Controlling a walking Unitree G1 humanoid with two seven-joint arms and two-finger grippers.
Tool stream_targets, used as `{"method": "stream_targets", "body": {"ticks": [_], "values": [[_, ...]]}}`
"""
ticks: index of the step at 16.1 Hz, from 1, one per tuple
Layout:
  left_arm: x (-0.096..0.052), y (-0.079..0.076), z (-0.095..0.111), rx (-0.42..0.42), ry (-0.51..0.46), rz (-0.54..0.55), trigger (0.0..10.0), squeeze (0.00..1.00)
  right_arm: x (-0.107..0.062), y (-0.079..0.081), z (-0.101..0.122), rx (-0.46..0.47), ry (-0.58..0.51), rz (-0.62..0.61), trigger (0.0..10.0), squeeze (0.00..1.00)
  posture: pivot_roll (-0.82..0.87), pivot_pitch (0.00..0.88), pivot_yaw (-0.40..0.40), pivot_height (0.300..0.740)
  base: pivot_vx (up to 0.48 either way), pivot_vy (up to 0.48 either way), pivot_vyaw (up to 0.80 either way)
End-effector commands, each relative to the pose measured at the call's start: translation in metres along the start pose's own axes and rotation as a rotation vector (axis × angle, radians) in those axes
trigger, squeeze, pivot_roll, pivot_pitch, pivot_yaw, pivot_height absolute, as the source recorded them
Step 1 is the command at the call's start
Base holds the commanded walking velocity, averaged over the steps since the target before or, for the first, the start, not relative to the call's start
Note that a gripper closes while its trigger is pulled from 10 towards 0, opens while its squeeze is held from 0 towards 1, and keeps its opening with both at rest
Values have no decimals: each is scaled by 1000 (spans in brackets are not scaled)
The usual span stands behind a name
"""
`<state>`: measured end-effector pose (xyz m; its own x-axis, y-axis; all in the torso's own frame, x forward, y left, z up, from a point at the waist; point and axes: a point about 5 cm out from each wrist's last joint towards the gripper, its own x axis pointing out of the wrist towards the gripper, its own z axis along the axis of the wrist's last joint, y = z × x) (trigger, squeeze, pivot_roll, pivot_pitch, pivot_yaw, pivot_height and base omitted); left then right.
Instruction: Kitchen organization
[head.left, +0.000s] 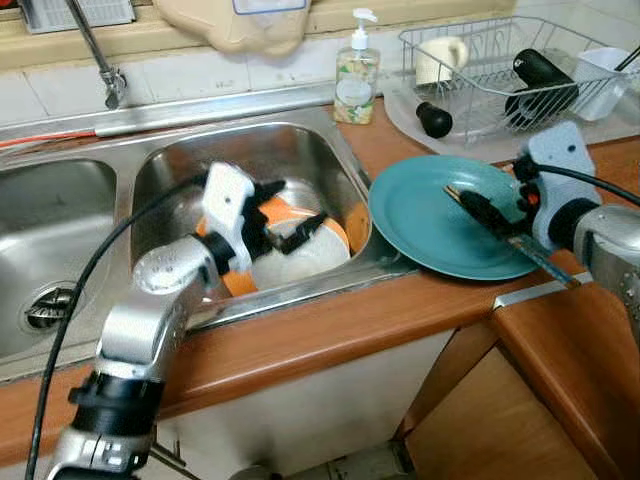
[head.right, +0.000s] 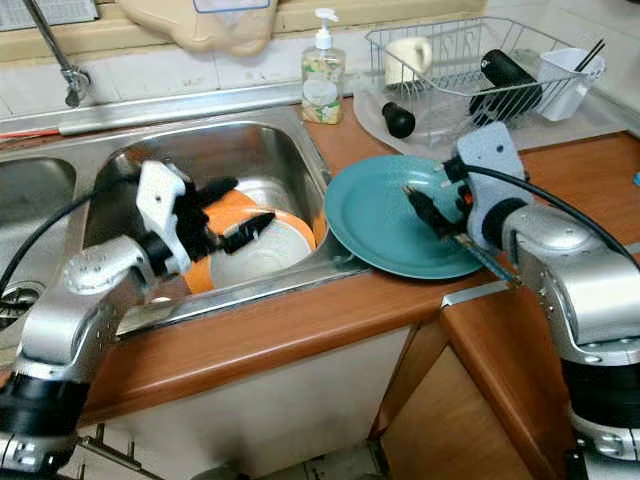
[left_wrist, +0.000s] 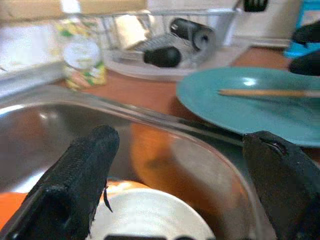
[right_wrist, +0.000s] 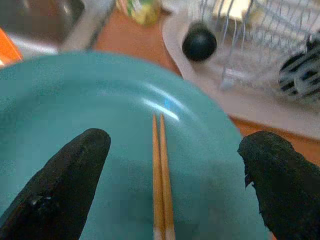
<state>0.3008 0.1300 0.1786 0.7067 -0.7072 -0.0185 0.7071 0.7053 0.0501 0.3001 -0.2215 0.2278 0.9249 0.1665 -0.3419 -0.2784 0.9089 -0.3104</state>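
On the counter (head.left: 330, 330) just right of the sink (head.left: 250, 160), the teal plate (head.left: 420, 215) overhangs the basin's edge, and a pair of chopsticks (right_wrist: 160, 175) lies across it. That is where I see the risk: a push from the right gripper (head.left: 478, 212) could roll the thin sticks off, or tip the plate toward the basin. Its jaws are spread wide, and the chopsticks run down the middle of the gap between them, not yet pinched. Over the basin, the left gripper (head.left: 285, 215) hovers with its jaws also spread, holding nothing, above a white bowl (head.left: 290, 262) nested in orange dishes (head.left: 290, 212); a careless descent there could knock the stack. Beyond the plate stand a soap bottle (head.left: 356, 80) and a dish rack (head.left: 500, 70).
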Motion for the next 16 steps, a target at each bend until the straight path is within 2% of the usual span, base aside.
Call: {"method": "stream_targets", "body": {"ticks": [1, 2, 3, 4, 6, 7, 8, 9, 16], "values": [[-1, -4, 5, 16, -6, -41, 10000, 631, 1, -3, 3, -21, 13, -13, 10000, 0, -158, 0, 39, 740, 0, 0, 0], [-2, -8, 5, 20, 1, -73, 10000, 518, 2, -6, 1, -24, 50, -30, 10000, 0, -154, 0, 35, 740, 0, 0, 0], [-3, -11, 5, 18, 8, -101, 10000, 239, 3, -8, -1, -14, 86, -40, 10000, 0, -152, 0, 34, 740, 0, 0, 0], [-4, -13, 5, 18, 13, -115, 10000, 102, 4, -8, -4, 3, 119, -39, 10000, 0, -152, 0, 34, 740, 0, 0, 0], [-5, -15, 5, 19, 24, -130, 10000, 59, 7, -8, -7, 28, 148, -31, 10000, 0, -152, 0, 35, 740, 0, 0, 0], [-6, -17, 4, 28, 39, -156, 10000, 47, 13, -11, -11, 45, 159, -32, 4824, 0, -152, 0, 36, 740, 0, 0, 0], [-6, -18, 4, 35, 48, -172, 10000, 47, 16, -12, -13, 45, 165, -33, 4000, 0, -151, 0, 35, 740, 0, 0, 0], [-6, -20, 5, 37, 56, -182, 10000, 43, 20, -14, -14, 40, 182, -32, 0, 0, -150, 0, 32, 740, 0, 0, 0], [-9, -29, 5, 29, 77, -249, 10000, 43, 32, -15, -19, 28, 232, -8, 0, 0, -144, 0, 24, 740, 0, 0, 0]]}}
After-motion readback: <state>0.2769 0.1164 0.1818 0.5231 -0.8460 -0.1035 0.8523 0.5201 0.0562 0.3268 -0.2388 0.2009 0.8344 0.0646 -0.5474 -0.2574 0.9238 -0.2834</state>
